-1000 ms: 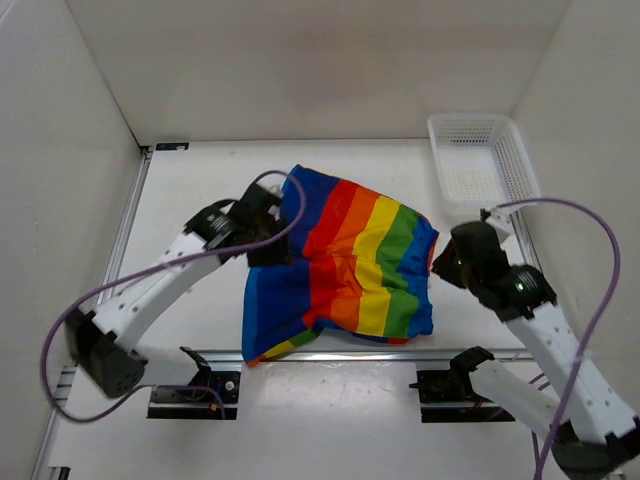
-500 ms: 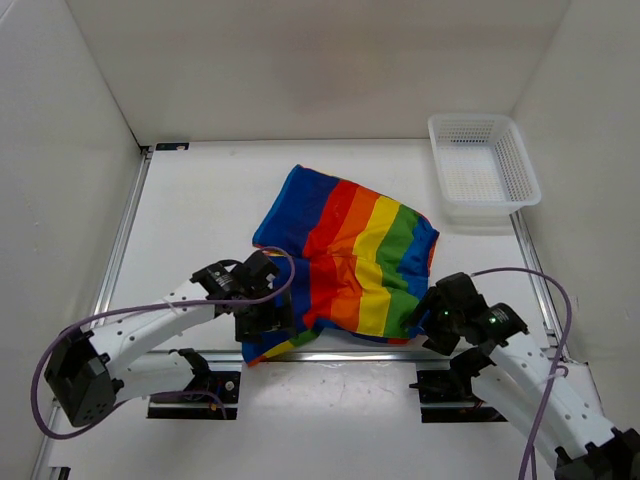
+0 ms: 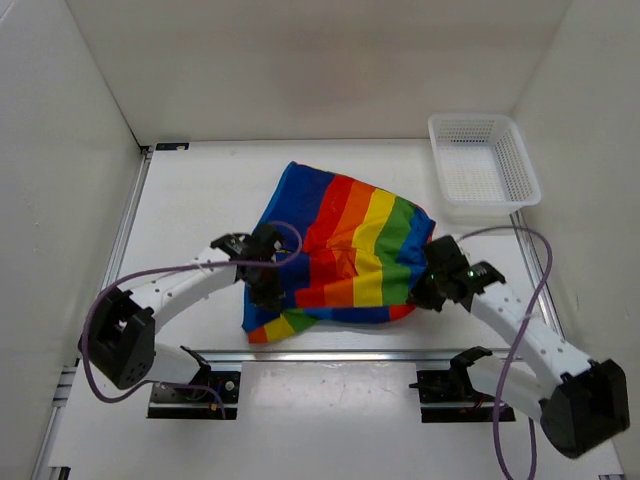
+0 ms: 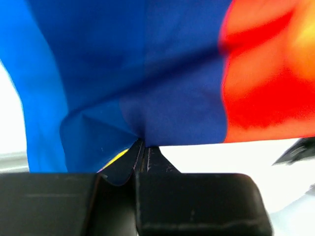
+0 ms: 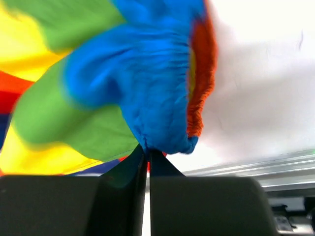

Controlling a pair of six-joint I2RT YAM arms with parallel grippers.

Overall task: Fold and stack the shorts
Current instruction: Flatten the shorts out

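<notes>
The rainbow-striped shorts (image 3: 345, 255) lie in the middle of the table, the near edge of their upper layer lifted between my grippers. My left gripper (image 3: 268, 293) is shut on the blue cloth of the shorts (image 4: 162, 88) at their near left corner. My right gripper (image 3: 425, 290) is shut on the gathered blue and orange waistband of the shorts (image 5: 157, 93) at the near right corner. In both wrist views the jaws stand pressed together with cloth pinched at their tips.
A white mesh basket (image 3: 483, 172) stands at the back right, against the right wall. White walls close in the table on the left, back and right. A metal rail (image 3: 330, 352) runs along the near edge.
Both grippers went, the left from above the shorts and the right from beside them, down to the near edge, shut on the near corners, and now carry that edge up and toward the far side.
</notes>
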